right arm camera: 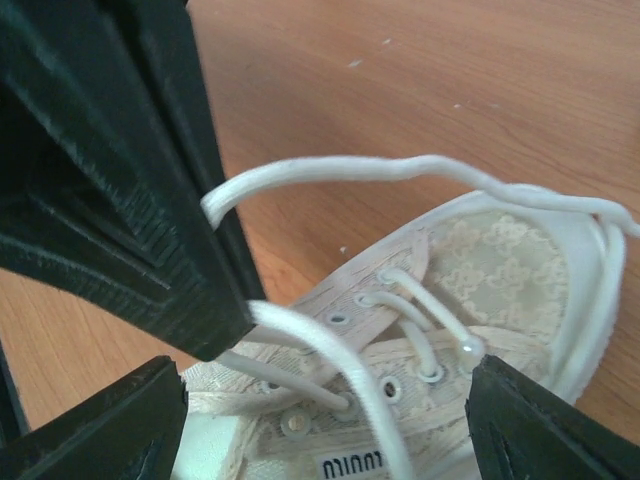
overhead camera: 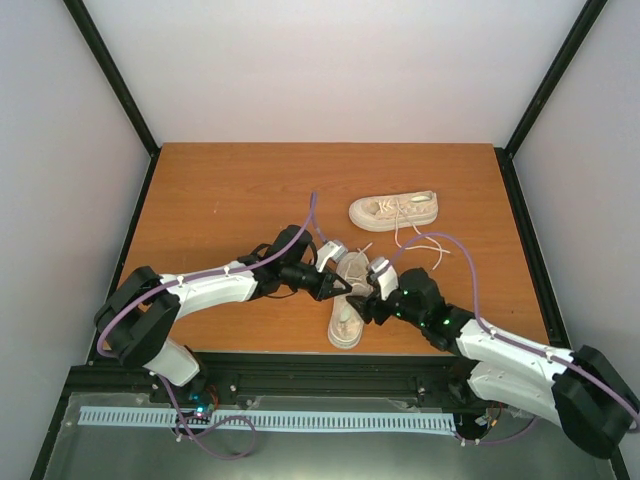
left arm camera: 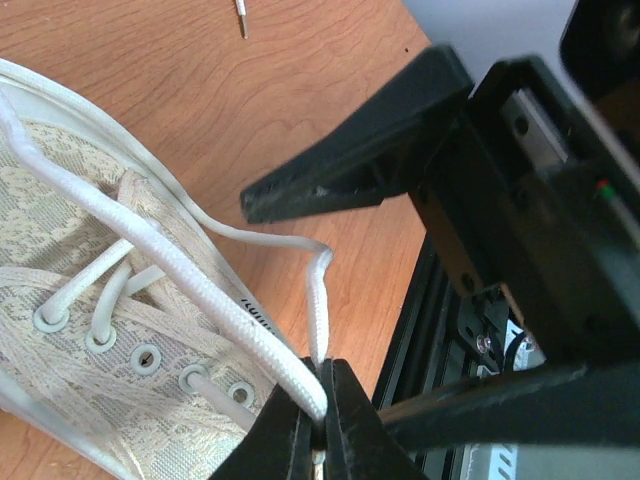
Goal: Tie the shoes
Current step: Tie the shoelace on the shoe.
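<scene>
Observed: left fingers [left arm camera: 285, 440] were closed on a lace [left arm camera: 205, 290] of the near shoe [overhead camera: 347, 300], pinching a bend of it just off the shoe's eyelet side. The right fingers [right arm camera: 95, 425] stood wide apart over the same shoe's eyelets, holding nothing.

Judgement: this was the loop-forming step. Doing it well would need a firm left pinch and the lace taut without lifting the near shoe. The right fingers should take the free strand close to that pinch, not the tongue. The lace looked thin, so it could slip.

Both arms reached in low from either side of the near shoe, wrists tipped down. The second shoe [overhead camera: 392, 210] lay beyond it on the worktop [overhead camera: 220, 190], laces loose.
</scene>
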